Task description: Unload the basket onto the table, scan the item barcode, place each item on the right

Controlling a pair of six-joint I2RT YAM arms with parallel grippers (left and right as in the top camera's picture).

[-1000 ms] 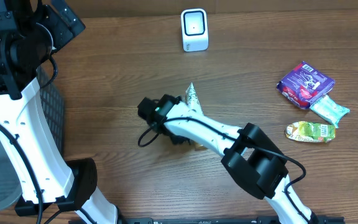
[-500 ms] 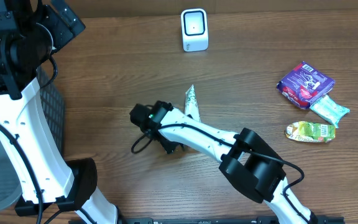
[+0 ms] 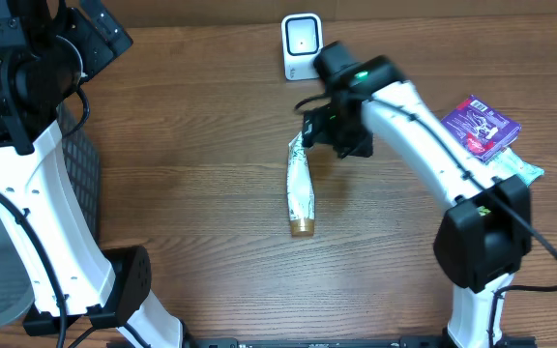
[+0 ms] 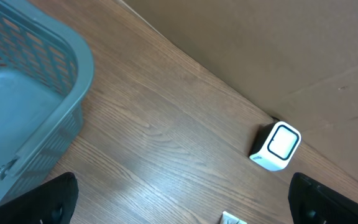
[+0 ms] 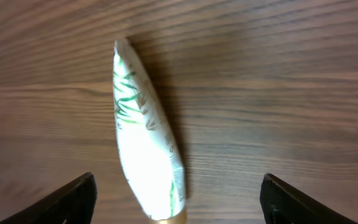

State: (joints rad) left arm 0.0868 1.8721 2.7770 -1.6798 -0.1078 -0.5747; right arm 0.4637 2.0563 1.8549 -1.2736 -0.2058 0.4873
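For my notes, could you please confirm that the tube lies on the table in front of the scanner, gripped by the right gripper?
Not quite: the right gripper is open and grips nothing. The right wrist view shows its fingers spread wide, clear of the tube. The tube does lie on the table in front of the scanner.

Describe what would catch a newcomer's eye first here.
A white tube with green leaf print and a gold cap lies alone in the middle of the dark wooden table. The right hand hovers open by the tube's crimped end, holding nothing. Behind them, a small white cube scanner stands at the table's far edge.
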